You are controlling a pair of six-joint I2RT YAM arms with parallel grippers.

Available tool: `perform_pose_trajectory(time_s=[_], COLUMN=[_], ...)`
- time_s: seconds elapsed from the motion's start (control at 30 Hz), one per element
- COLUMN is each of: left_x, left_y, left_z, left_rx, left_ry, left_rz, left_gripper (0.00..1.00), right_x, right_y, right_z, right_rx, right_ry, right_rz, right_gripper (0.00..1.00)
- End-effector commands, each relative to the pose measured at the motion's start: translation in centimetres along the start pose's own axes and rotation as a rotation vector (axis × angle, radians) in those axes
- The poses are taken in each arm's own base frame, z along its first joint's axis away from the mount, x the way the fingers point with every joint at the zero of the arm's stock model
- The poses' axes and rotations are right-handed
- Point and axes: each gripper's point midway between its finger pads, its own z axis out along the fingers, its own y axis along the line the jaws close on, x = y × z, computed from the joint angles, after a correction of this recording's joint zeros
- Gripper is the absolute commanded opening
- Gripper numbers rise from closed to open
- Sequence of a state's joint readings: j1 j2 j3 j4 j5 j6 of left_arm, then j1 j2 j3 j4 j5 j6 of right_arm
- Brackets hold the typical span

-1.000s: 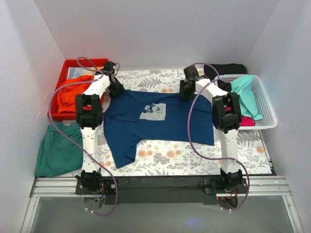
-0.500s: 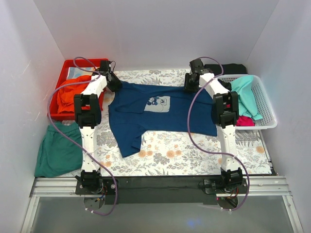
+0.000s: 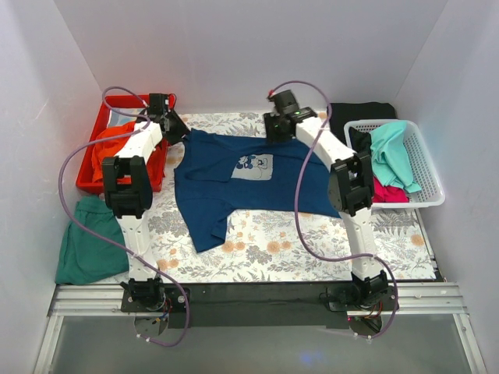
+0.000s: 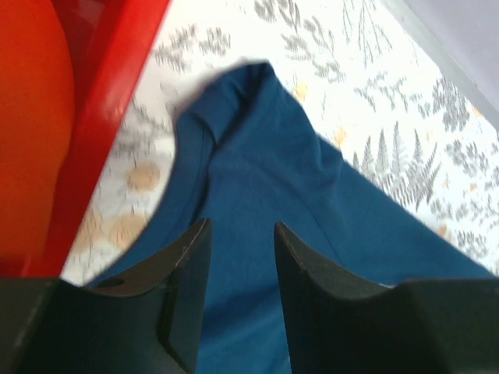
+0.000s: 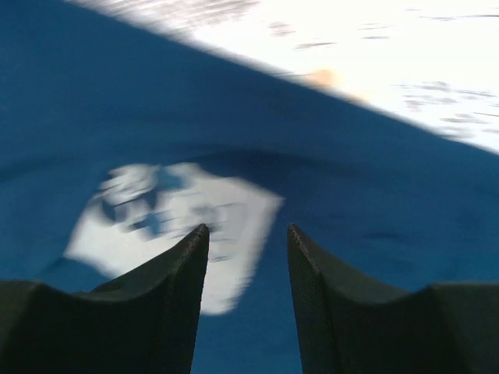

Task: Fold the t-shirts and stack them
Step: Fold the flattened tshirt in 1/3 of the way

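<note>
White walls point(image 3: 249, 54) stand round a desk point(image 3: 273, 251) with a flowery cover. The navy shirt point(image 3: 234, 187) lies spread out in the middle, face up, ready to be folded. The left jaws are spread above its far left corner, just beside the red tray point(image 3: 125, 98). The right jaws are spread too, near the far edge by the white mark point(image 5: 179, 210). Neither pinches any cloth. I think they have just let go of that edge. More shirts point(image 3: 387, 152) sit in the basket point(image 3: 426, 167) for later

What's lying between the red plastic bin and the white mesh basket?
The navy blue t-shirt with a white chest print, spread out on the floral tablecloth. The top external view shows it.
</note>
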State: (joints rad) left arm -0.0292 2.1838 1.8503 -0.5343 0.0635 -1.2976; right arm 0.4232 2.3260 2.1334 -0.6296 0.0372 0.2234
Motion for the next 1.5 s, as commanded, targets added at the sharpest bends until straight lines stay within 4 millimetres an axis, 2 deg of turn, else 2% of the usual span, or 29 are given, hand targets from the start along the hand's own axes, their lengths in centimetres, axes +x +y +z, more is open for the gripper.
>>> perform_pose_trajectory(time_s=[0.0,0.1,0.13,0.2,0.3,0.6,0.83,0.97,1.2,1.37,1.47], left_x=[1.9,3.1,4.1,4.2,4.5,4.1,3.6,3.5,3.6,3.6,3.6], left_y=[-0.5,-0.2,0.6,0.7,1.0,1.3,1.9,2.3,2.7,2.9,3.1], left_z=[-3.2,-4.2,-4.1,-4.8,-5.1,-6.2,-6.5,-6.4,-6.2,-6.1,-6.1], left_rx=[0.038,0.050,0.032,0.033,0.028,0.021,0.005,0.001,-0.007,-0.009,-0.011], left_ry=[0.033,0.055,0.076,0.064,0.065,0.036,0.023,0.022,0.028,0.028,0.027], left_rz=[0.007,-0.006,-0.015,-0.015,-0.016,-0.018,-0.021,-0.027,-0.032,-0.035,-0.037], left_gripper=[0.36,0.36,0.36,0.36,0.36,0.36,0.36,0.36,0.36,0.36,0.36], right_x=[1.7,3.9,4.6,5.8,7.1,9.9,11.1,11.4,10.8,11.3,10.9], right_y=[10.0,13.8,14.9,17.0,18.4,17.8,17.9,18.2,19.3,19.4,19.4], right_z=[-1.9,-1.9,-1.7,-1.7,-1.0,1.8,3.4,3.5,2.6,2.5,2.1], right_rx=[-0.182,-0.266,-0.290,-0.317,-0.332,-0.287,-0.286,-0.288,-0.311,-0.310,-0.289], right_ry=[0.008,0.050,0.064,0.080,0.101,0.163,0.191,0.193,0.170,0.178,0.158], right_rz=[-0.139,-0.158,-0.164,-0.179,-0.185,-0.190,-0.182,-0.188,-0.193,-0.197,-0.213], right_gripper=[0.51,0.51,0.51,0.51,0.51,0.52,0.51,0.49,0.49,0.49,0.48])
